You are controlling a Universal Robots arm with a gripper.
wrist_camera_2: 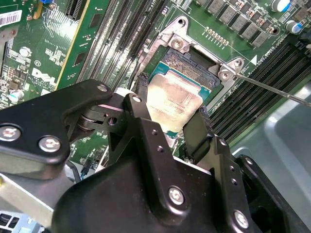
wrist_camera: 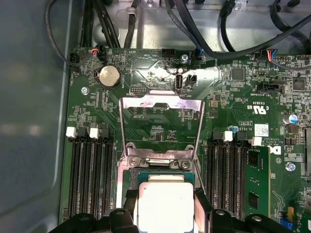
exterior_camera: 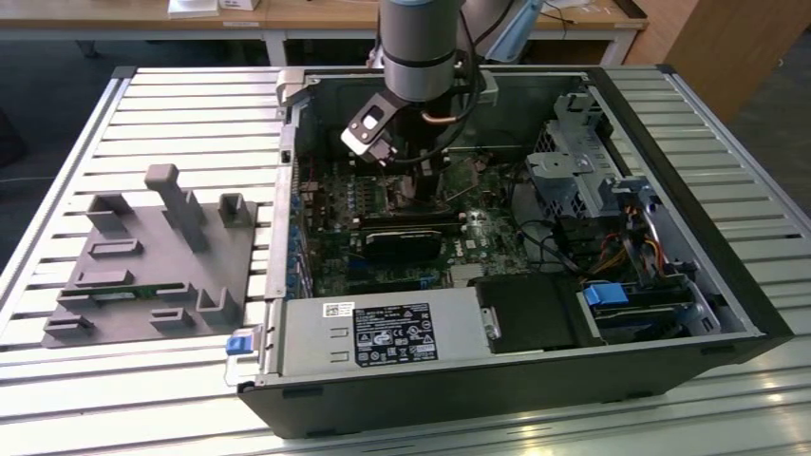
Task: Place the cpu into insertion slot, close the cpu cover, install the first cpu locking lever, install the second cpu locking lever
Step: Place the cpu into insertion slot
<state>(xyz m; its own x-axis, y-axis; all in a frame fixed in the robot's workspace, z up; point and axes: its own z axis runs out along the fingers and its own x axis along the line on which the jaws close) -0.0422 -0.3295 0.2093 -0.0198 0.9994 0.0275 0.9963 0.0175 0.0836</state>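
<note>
The arm (exterior_camera: 416, 47) is pointing down into the open computer case (exterior_camera: 709, 285) from upper centre. In the second wrist view, the claw (wrist_camera_2: 171, 99) is clamping the cpu (wrist_camera_2: 176, 94) at the insertion slot (wrist_camera_2: 190, 59), mid-frame. The cpu cover (wrist_camera: 160, 101) is lying flipped open.

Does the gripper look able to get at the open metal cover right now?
Probably not yet: the gripper is shut on the chip at the socket. The cover itself is flipped open just beyond, with nothing across it.
</note>
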